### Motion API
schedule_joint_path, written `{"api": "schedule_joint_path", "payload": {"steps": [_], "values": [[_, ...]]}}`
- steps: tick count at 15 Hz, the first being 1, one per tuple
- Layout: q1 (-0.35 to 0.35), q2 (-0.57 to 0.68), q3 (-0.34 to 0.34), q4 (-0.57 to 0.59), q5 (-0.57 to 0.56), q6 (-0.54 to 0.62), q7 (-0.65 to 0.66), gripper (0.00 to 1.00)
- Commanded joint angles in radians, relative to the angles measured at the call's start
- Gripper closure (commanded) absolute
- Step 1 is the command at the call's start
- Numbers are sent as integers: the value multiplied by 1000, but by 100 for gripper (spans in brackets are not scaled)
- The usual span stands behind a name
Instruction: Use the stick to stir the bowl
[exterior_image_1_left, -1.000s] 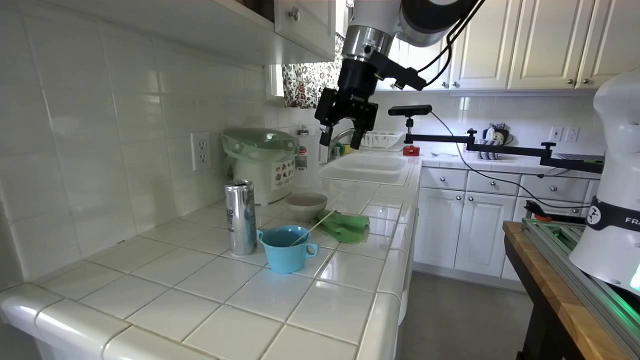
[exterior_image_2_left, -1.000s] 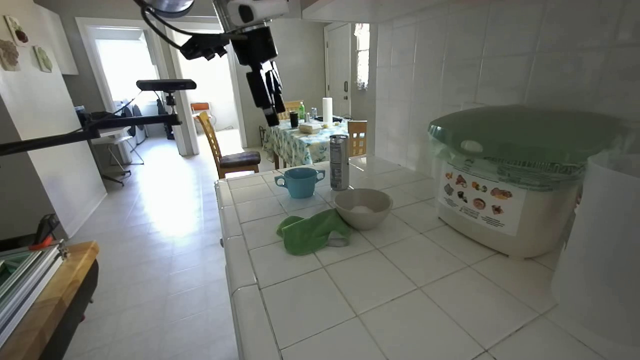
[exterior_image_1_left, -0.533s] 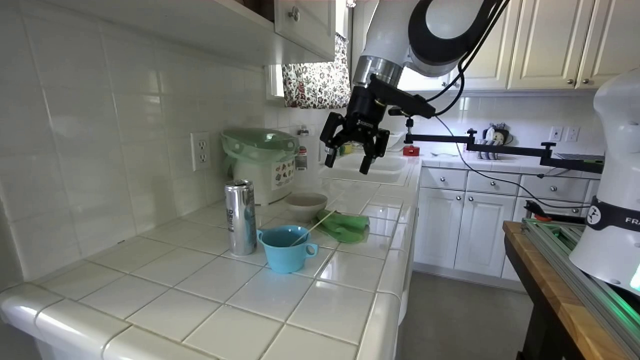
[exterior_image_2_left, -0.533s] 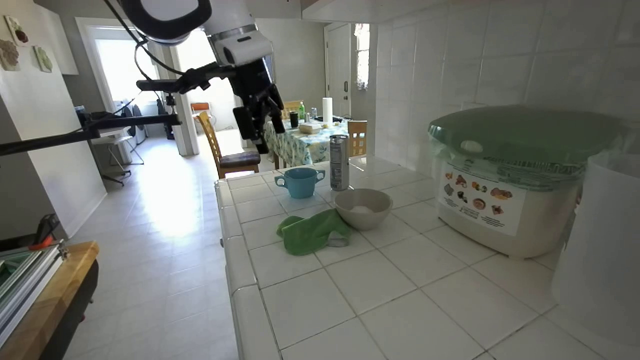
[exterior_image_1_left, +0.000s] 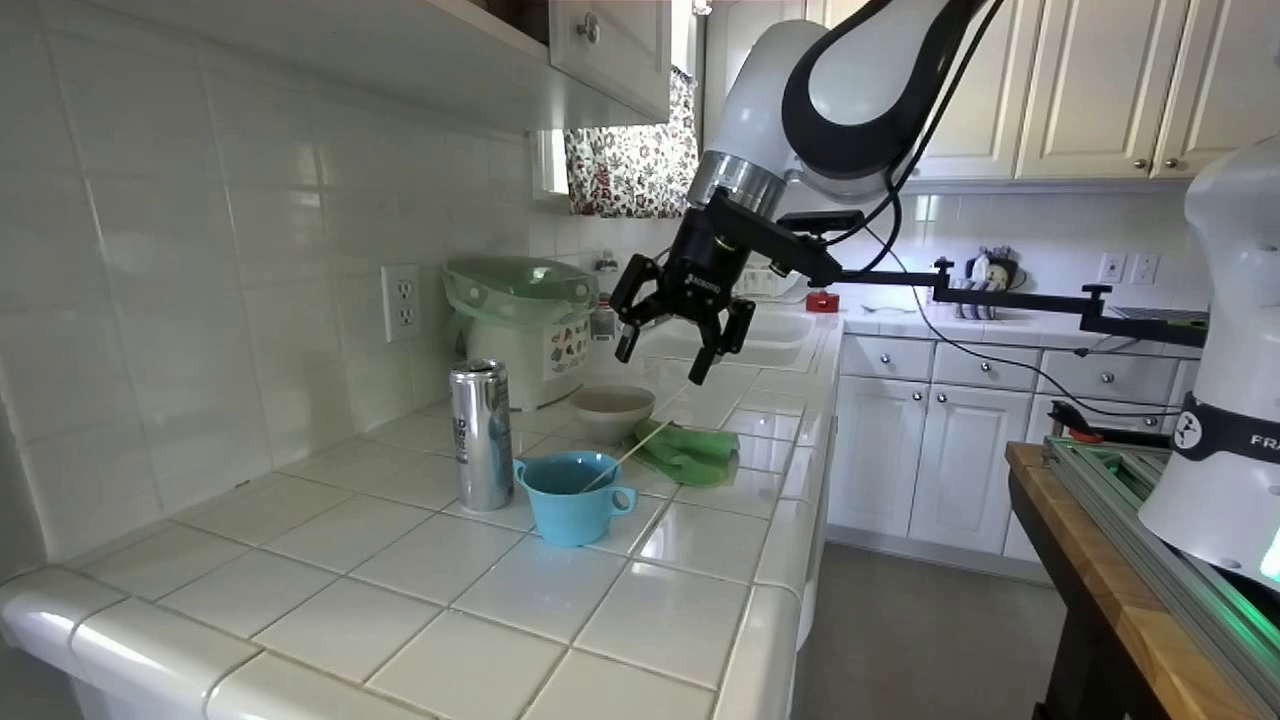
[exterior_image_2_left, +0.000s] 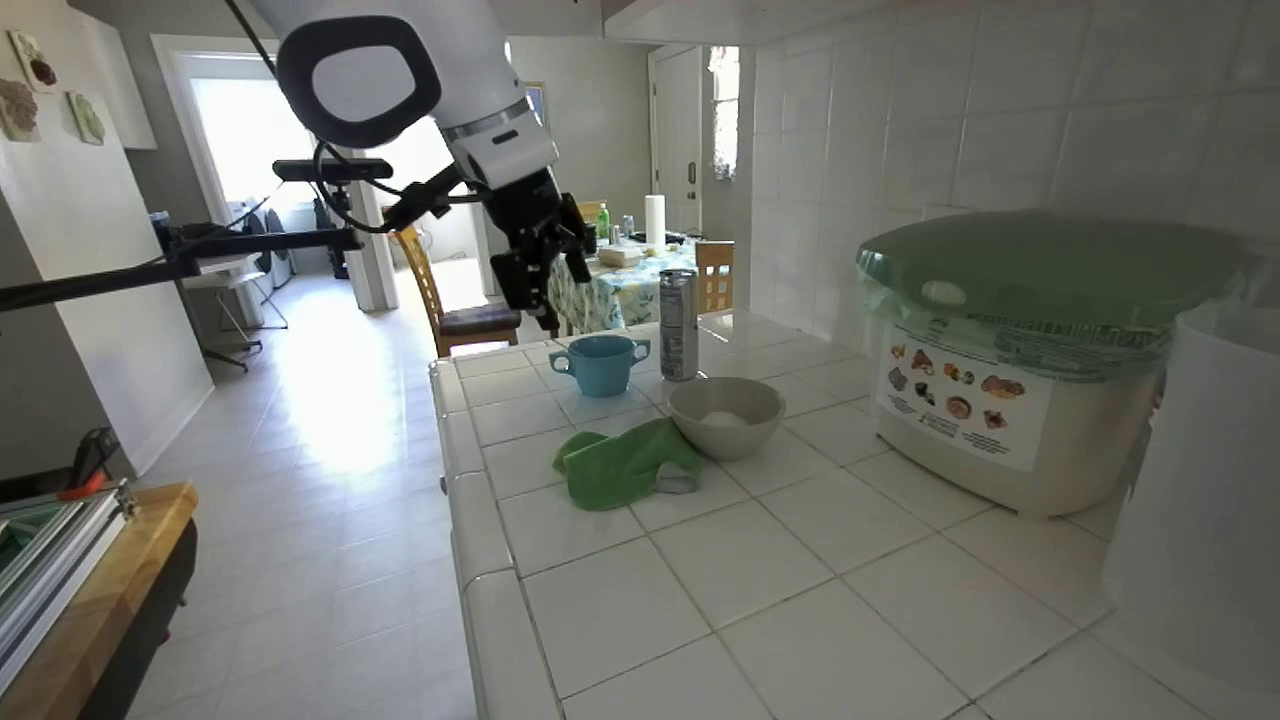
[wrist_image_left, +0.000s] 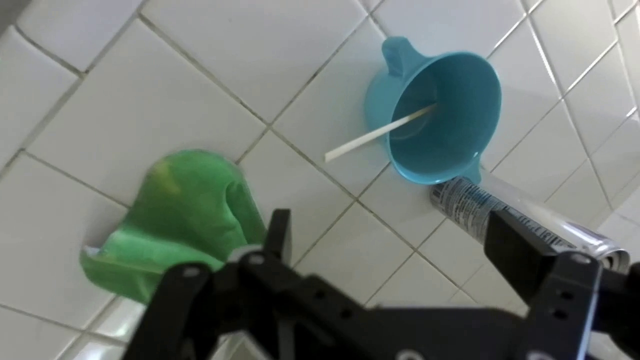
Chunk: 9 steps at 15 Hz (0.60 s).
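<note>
Black two-fingered gripper: lower and closer to the small, deep, glossy light-blue bowl than half a second ago; the things on the white tiled counter look unshifted.
Grip: jaws wide apart, nothing between them, in the air above the counter.
Thin, straight, pale tan stick: slanted in the light-blue bowl, one end inside, the other jutting over the rim toward the crumpled green cloth.
Light-blue bowl: upright on the counter, just beside the tall silver can.
Done: the stick is in the bowl; I judge this to be the approach only, with no grasp made.
Left: probably to reach the jutting end, close on it and sweep it round without tipping the bowl.
Hidden: in an exterior view, beyond the shallow greyish-beige bowl, the stick cannot be made out. In the wrist view the gripper covers part of the can and the cloth's edge. Whether the blue bowl holds any liquid is hard to tell.
</note>
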Motion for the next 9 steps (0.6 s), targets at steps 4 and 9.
{"api": "schedule_joint_path", "payload": {"steps": [4, 9], "values": [[21, 47, 31, 57, 114, 10, -57, 0], [32, 48, 26, 23, 122, 12, -28, 0]]}}
